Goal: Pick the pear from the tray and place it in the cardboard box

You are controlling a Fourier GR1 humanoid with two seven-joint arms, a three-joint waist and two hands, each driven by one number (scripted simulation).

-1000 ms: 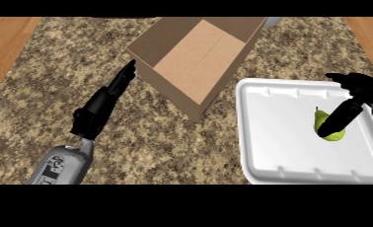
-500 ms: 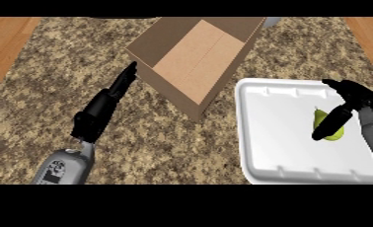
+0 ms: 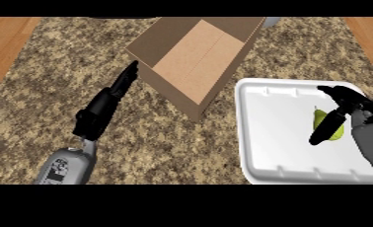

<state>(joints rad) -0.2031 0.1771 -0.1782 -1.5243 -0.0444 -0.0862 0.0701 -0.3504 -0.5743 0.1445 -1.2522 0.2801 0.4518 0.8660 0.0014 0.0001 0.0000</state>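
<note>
Counter point(image 3: 94, 48) top reads as speckled brown-and-cream stone, granular in pattern; a strip of warm wood point(image 3: 13, 38) grain shows at its far left edge. Cardboard box point(image 3: 197, 58) is plain matt tan paperboard; tray point(image 3: 280, 132) is smooth white plastic with a soft sheen; pear point(image 3: 331, 128) skin smooth, yellow-green. Both hands, left hand point(image 3: 109, 100) and right hand point(image 3: 342, 107), matt black; forearm point(image 3: 67, 166) casing smooth grey.

left hand point(image 3: 109, 100) straight, right hand point(image 3: 342, 110) curled

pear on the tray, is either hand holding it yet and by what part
Not clearly. The right hand is at the pear, fingers over its left side, but a closed hold cannot be told. The left hand holds nothing.
</note>
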